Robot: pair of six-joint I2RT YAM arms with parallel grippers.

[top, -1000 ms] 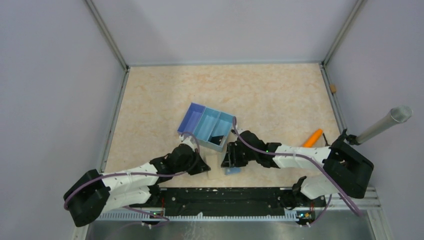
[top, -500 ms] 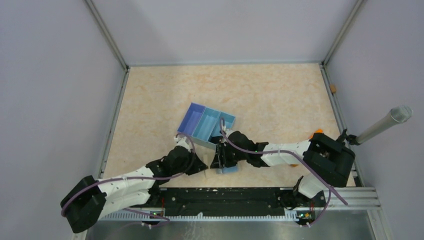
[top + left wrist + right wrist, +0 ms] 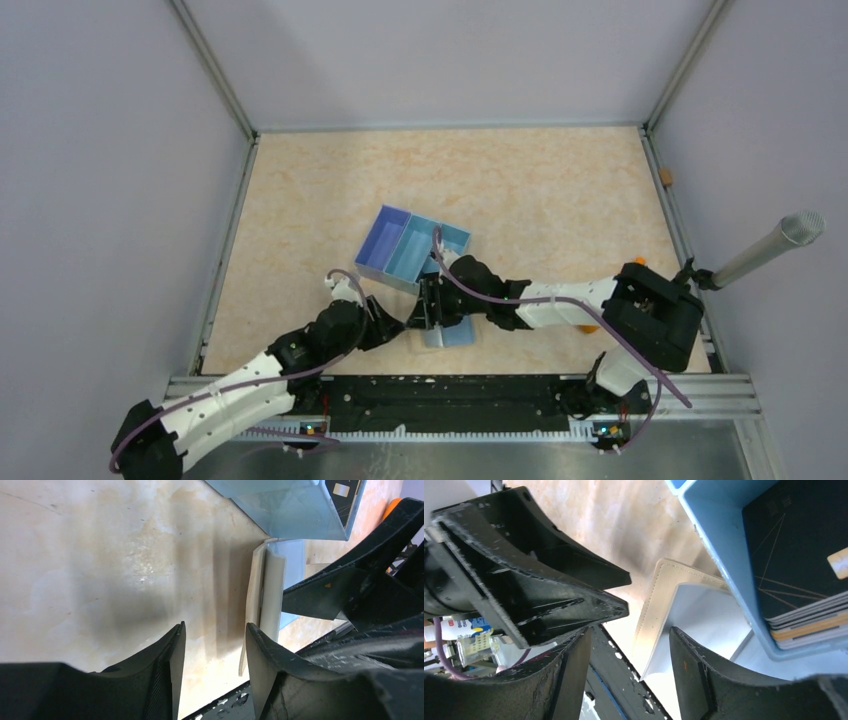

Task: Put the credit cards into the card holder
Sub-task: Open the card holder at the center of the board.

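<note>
The card holder (image 3: 431, 338) lies on the table (image 3: 500, 180) at lower centre of the overhead view, just below the blue tray (image 3: 385, 240). Its own light-blue inside shows at its right edge. The left gripper (image 3: 388, 326) sits just left of it and the right gripper (image 3: 428, 308) just above, both with jaws apart. A stack of dark cards (image 3: 794, 545) fills part of the tray's end compartment.

The left arm (image 3: 240, 380) and right arm (image 3: 560, 305) are white tubes joined by black knuckles, with the bulkiest black blocks nearest the rail (image 3: 450, 400). A thin purple cable (image 3: 438, 255) loops along each. The left tool (image 3: 212, 647) and right tool (image 3: 626, 647) carry black wedge-shaped fingers (image 3: 160, 680), scuffed and dusty.
</note>
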